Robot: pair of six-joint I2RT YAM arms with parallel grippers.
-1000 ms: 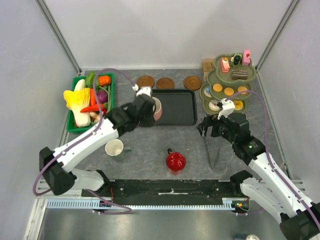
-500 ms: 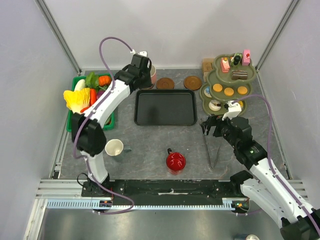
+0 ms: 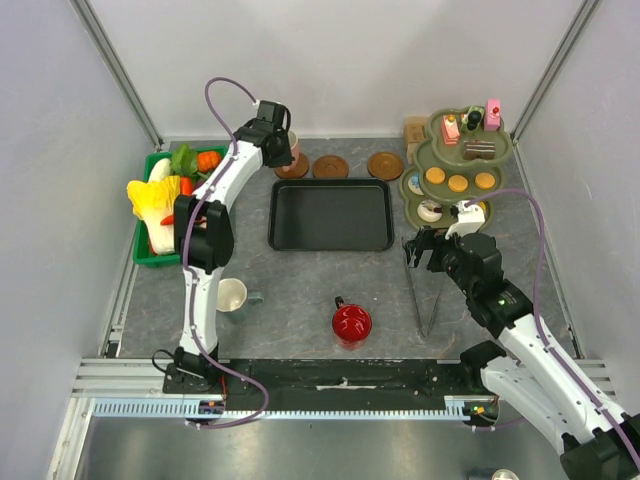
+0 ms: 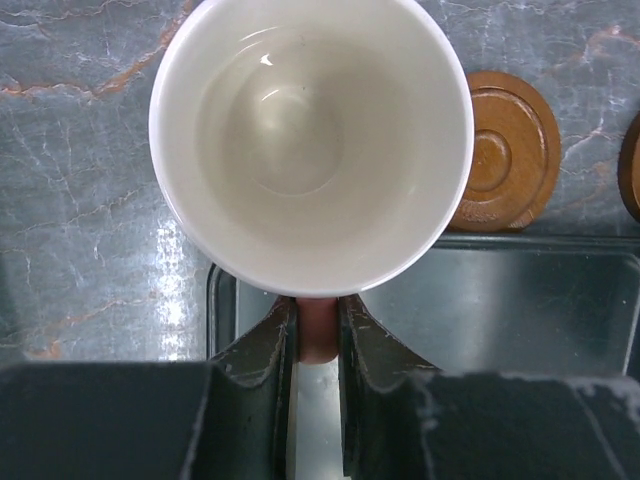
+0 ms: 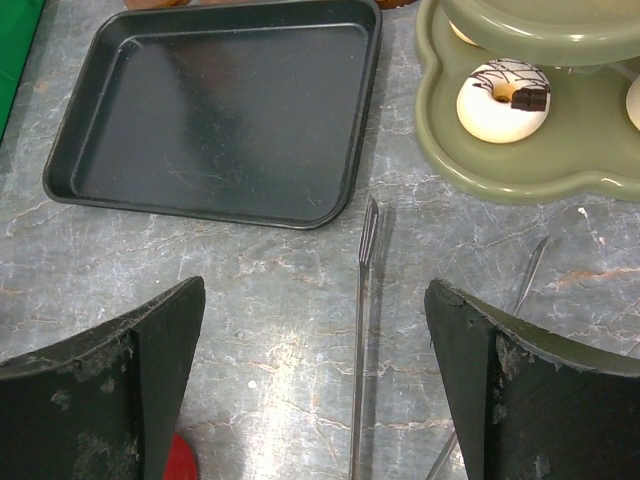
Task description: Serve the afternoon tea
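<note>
My left gripper [image 3: 277,140] is shut on the handle of the pink mug [image 3: 291,150] at the back of the table, over the leftmost brown coaster [image 3: 294,168]. In the left wrist view the mug's white inside [image 4: 310,140] fills the top and its pink handle [image 4: 316,330] sits pinched in my left gripper [image 4: 316,312]. The red mug [image 3: 351,323] and the whitish mug [image 3: 232,296] stand near the front. Cakes and biscuits sit on the green tiered stand [image 3: 415,160]; a white doughnut [image 5: 503,87] lies on its lower plate. My right gripper [image 3: 430,250] is open and empty above the metal tongs [image 5: 360,340].
A black tray [image 3: 330,215] lies mid-table, also in the right wrist view [image 5: 220,110]. Two more brown coasters [image 3: 331,167] [image 3: 385,165] lie behind it. A green crate of toy vegetables [image 3: 215,165] stands at the left. The tongs [image 3: 425,295] lie right of the red mug.
My left arm has swung from the tray's left edge to the back of the table, carrying the pink mug over the leftmost coaster. The right arm has barely moved.
</note>
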